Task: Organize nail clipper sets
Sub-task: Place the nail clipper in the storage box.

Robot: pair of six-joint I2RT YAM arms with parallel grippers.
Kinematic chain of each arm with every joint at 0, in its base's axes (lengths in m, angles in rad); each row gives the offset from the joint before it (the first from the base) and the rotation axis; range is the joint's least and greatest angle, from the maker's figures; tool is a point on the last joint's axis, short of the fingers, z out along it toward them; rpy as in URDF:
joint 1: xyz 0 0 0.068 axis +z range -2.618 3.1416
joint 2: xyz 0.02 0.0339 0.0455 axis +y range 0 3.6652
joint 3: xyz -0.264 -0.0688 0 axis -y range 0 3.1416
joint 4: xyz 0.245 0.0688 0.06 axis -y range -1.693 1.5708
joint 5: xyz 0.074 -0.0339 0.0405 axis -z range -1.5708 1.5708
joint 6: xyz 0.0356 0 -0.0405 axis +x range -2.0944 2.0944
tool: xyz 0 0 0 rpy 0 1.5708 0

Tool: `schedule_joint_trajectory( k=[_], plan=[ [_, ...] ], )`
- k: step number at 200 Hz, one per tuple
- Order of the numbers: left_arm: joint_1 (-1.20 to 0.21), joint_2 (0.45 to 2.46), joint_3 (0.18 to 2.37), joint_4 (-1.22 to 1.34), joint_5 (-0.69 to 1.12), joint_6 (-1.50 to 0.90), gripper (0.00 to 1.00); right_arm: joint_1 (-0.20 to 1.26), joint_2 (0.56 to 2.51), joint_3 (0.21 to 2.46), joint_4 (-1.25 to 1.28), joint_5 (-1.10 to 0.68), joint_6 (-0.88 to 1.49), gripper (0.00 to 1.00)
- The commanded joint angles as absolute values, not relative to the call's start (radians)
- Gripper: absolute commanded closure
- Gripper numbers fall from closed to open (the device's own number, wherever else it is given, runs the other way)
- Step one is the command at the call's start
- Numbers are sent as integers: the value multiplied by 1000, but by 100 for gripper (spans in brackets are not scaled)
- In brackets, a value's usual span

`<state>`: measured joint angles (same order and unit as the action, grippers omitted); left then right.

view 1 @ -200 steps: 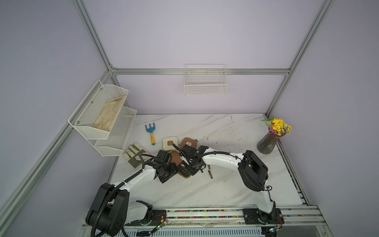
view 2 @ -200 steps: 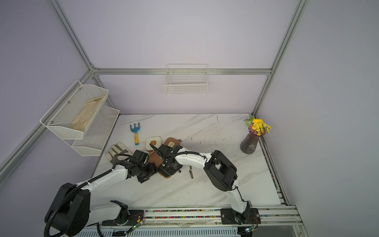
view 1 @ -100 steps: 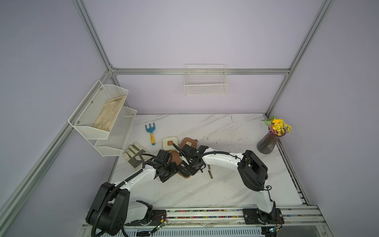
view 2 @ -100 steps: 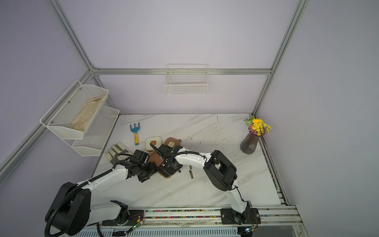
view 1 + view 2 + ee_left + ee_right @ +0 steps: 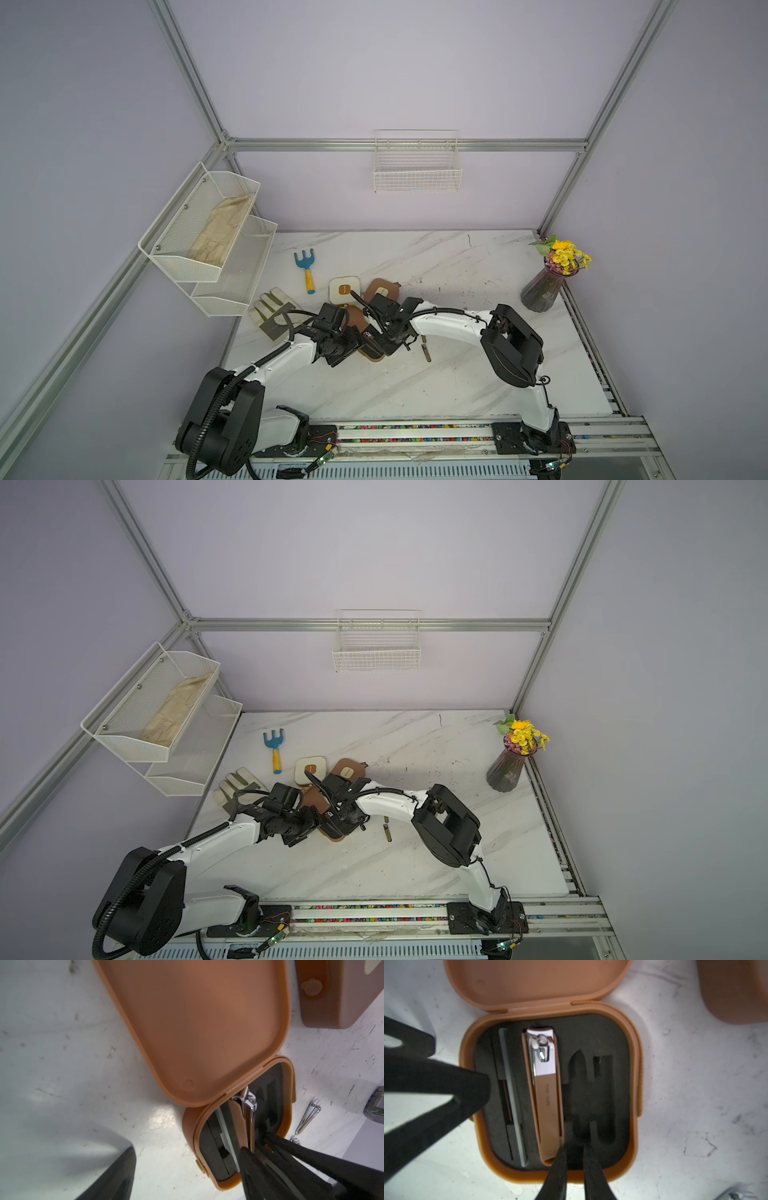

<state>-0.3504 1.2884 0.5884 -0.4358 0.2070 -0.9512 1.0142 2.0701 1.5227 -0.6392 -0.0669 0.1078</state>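
An open brown case (image 5: 550, 1172) lies mid-table, its lid (image 5: 207, 1022) folded back flat. A bronze clipper (image 5: 548, 1095) and a grey file (image 5: 512, 1095) sit in its black foam. My right gripper (image 5: 575, 1147) hangs over the foam at the clipper's tail, open only a sliver, with nothing between its fingers. My left gripper (image 5: 188, 1153) is open across the case's side wall, with one finger (image 5: 475, 1086) inside on the foam and the other outside. A closed brown case (image 5: 380, 289) and a cream case (image 5: 343, 289) lie just behind. A loose silver clipper (image 5: 307, 1118) and a bronze one (image 5: 426, 352) lie beside the case.
A blue-and-yellow toy rake (image 5: 306, 270) and a glove (image 5: 272, 311) lie at the left. A vase of flowers (image 5: 548, 282) stands at the right edge. A white two-tier rack (image 5: 208, 237) hangs on the left wall and a wire basket (image 5: 417, 166) on the back wall.
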Motion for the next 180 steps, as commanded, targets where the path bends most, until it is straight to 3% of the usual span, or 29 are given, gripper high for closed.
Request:
schedule_joint_trajectory(
  k=[1,53,99,131,180],
  plan=[
    [-357,1317,522,-468,205,-959,23,1030,2110,1487,-666,-74,118,80],
    [-358,1308,523,-477,200,-956,23,1028,2036,1552,-691,-54,119,80],
    [-357,1313,529,-477,185,-956,23,1028,2022,1572,-659,-160,99,70],
    [-357,1326,538,-477,176,-954,23,1028,2043,1575,-643,-164,101,70],
    [-357,1370,550,-473,164,-951,30,1023,2046,1581,-613,-134,120,69]
  ],
)
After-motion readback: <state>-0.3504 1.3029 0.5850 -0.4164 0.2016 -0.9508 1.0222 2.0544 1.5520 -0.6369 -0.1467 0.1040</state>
